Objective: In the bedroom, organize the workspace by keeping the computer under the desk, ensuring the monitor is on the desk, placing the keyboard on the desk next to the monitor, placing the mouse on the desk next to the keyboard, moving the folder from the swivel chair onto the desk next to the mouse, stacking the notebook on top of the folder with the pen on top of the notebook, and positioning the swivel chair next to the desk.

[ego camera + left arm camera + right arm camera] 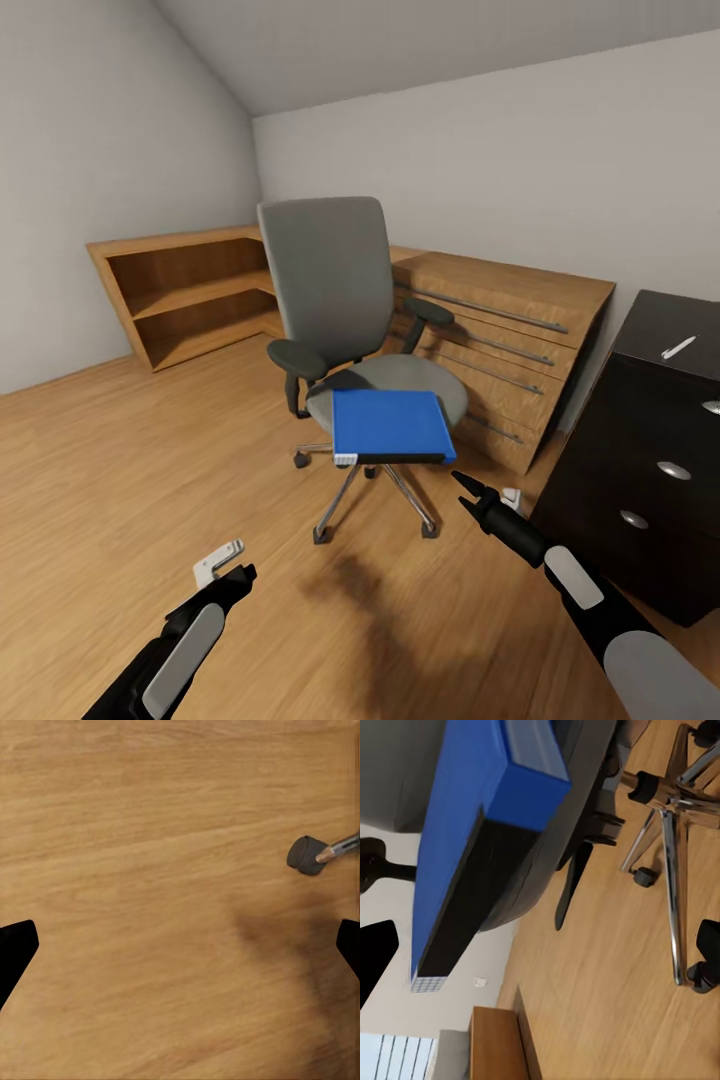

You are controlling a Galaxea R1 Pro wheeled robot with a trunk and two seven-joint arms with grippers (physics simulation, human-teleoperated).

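The grey swivel chair point(330, 280) stands mid-room on the wood floor. On its seat lies the blue folder point(388, 425), black edge toward me, overhanging the seat's front. My right gripper point(485, 490) hovers open just below and right of the folder's near corner. Its wrist view looks up along the folder point(472, 847) and past the chrome base point(667, 802). My left gripper point(232, 570) hangs open low over bare floor, near one castor point(306, 855). A white pen point(678, 347) lies on the black desk top point(660, 320) at the right. Computer, monitor, keyboard, mouse and notebook are out of view.
Black drawers with round silver knobs point(672, 470) stand close on my right. Low oak shelving point(190, 290) and an oak drawer chest point(500, 340) line the far walls behind the chair. Open wood floor point(130, 470) stretches to the left.
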